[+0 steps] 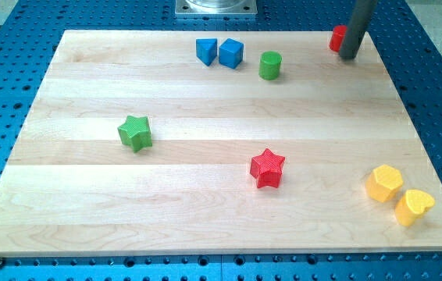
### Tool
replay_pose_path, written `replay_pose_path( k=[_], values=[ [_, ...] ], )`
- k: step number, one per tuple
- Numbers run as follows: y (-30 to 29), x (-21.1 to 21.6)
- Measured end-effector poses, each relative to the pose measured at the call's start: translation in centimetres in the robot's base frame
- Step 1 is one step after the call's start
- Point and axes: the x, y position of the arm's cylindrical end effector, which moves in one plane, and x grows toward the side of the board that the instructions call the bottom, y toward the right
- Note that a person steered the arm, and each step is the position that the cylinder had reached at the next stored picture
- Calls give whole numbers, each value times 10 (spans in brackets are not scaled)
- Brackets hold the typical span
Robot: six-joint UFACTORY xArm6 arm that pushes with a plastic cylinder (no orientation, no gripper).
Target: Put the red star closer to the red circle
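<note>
The red star (pixel 267 168) lies on the wooden board, right of centre and toward the view's bottom. The red circle (pixel 336 38) sits at the board's top right edge, partly hidden behind my rod. My tip (pixel 349 56) rests on the board right beside the red circle, on its right and slightly below it. The tip is far from the red star, up and to the right of it.
A blue triangle (pixel 205 51) and a blue cube (pixel 231 53) sit side by side at the top centre, with a green cylinder (pixel 269 65) to their right. A green star (pixel 135 132) lies at the left. A yellow hexagon (pixel 383 183) and a yellow heart (pixel 413 207) lie at the bottom right.
</note>
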Motion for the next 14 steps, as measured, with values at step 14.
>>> replay_pose_path(
  k=[14],
  values=[
    [-80,135]
  ],
)
